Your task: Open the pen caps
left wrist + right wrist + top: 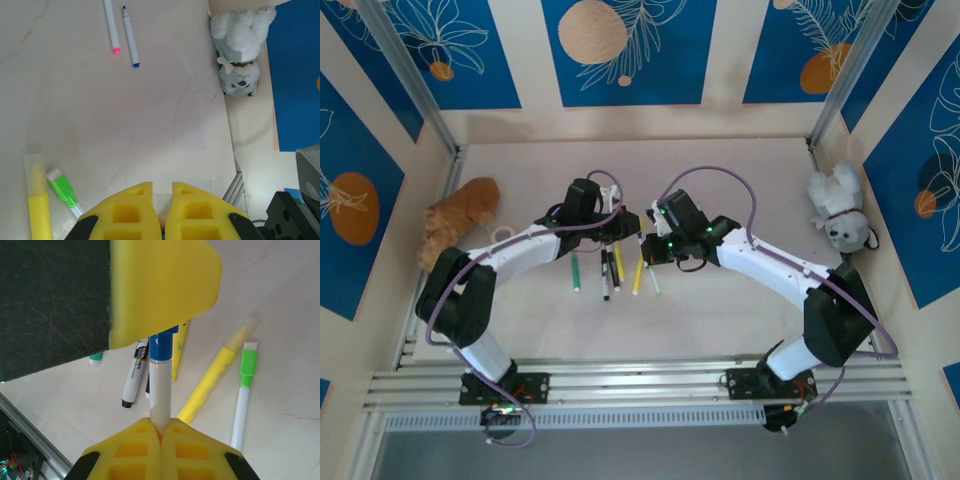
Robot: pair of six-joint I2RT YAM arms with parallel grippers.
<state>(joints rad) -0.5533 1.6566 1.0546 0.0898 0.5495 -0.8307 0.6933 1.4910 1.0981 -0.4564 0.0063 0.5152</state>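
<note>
Gripping from both ends, the two arms meet over the middle of the surface [720, 325] with one pen between them. The right pincer [161, 429] is closed tight on the white barrel of the held pen [160, 395]. That pen's blue cap [161, 346] runs up under a yellow pad of the left pincer [161, 192], whose pads are pressed almost together. I judge it is clamped on that cap, though the left wrist view hides the cap itself. The cap looks seated on the barrel, so the pull apart is not yet done.

Below, around the middle of the surface, the other pens lie loose:
- a yellow highlighter [207, 382] with its clear cap [245, 325] on
- a white pen with a green cap [248, 362]
- a white marker with a black end [134, 377]
- a green pen [574, 272]

Farther toward the right edge lie two thin pens, one pink-ended [112, 25] and one blue-ended [130, 35]. Whether those two are capped I cannot tell.

By my reading the task is at an early stage. Every cap I can make out sits on its pen, one is in hand, and the rest are left to do.
</note>
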